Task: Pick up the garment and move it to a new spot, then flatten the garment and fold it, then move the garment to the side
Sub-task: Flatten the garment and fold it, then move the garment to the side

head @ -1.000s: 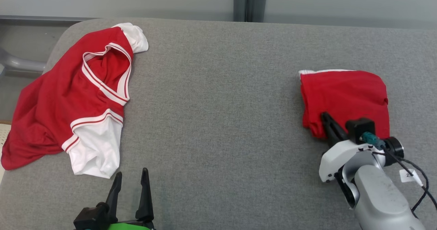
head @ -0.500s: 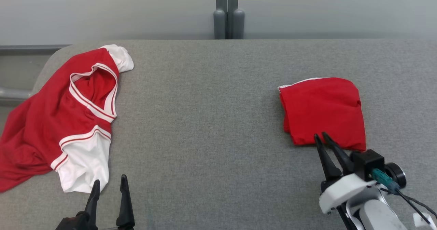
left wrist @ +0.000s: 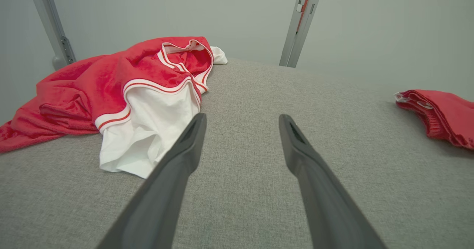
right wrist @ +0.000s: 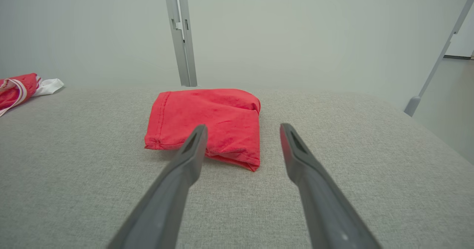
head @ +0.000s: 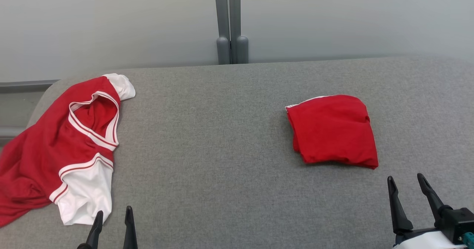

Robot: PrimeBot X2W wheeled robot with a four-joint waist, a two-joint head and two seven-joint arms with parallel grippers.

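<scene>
The folded red garment (head: pixel 333 130) lies in a compact bundle on the right half of the grey padded table (head: pixel 222 167); it also shows in the right wrist view (right wrist: pixel 207 123) and at the far right of the left wrist view (left wrist: pixel 440 115). My right gripper (head: pixel 405 178) is open and empty, a short way in front of the garment's near edge and apart from it (right wrist: pixel 243 127). My left gripper (head: pixel 113 214) is open and empty at the table's front left (left wrist: pixel 241 117), just right of a jersey's white sleeve.
A crumpled red and white jersey (head: pixel 63 141) sprawls over the table's left end and partly hangs off its edge (left wrist: pixel 122 90). A grey post (head: pixel 229 23) stands against the pale wall behind the table. Bare grey cloth lies between the two pieces.
The right gripper let go of the folded garment, opened and drew back toward me. The head camera tilted up, so the whole picture shifted down and left.
</scene>
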